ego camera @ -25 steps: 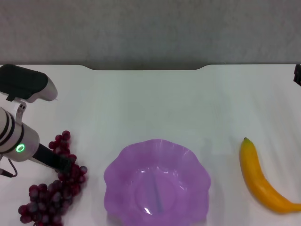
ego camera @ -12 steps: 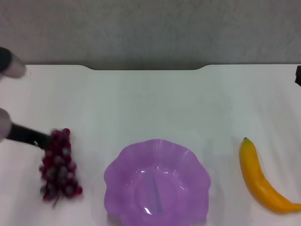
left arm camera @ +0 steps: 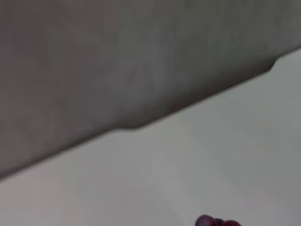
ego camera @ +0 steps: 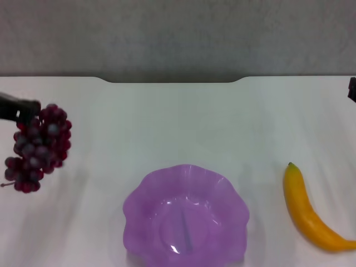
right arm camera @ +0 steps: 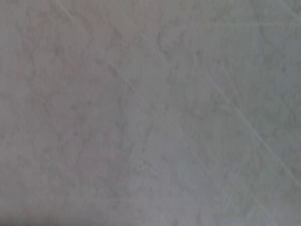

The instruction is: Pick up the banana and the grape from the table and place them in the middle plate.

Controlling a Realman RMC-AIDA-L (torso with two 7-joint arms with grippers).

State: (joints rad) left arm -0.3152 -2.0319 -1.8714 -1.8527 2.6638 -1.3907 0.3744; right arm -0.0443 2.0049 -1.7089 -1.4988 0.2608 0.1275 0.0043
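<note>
Lab-like: bare white table (ego camera: 183, 117) (grey wall (ego camera: 178, 33)).

One banana (ego camera: 309, 214), one bunch of grapes (ego camera: 38, 146) and one purple scalloped plate (ego camera: 185, 216) are seen above one white table (ego camera: 178, 122).

The middle plate (ego camera: 185, 217) sits on the table (ego camera: 183, 122) at the near centre. The banana (ego camera: 309, 211) lies to its right. The grape (ego camera: 39, 146) hangs at far left, above the table.
</note>
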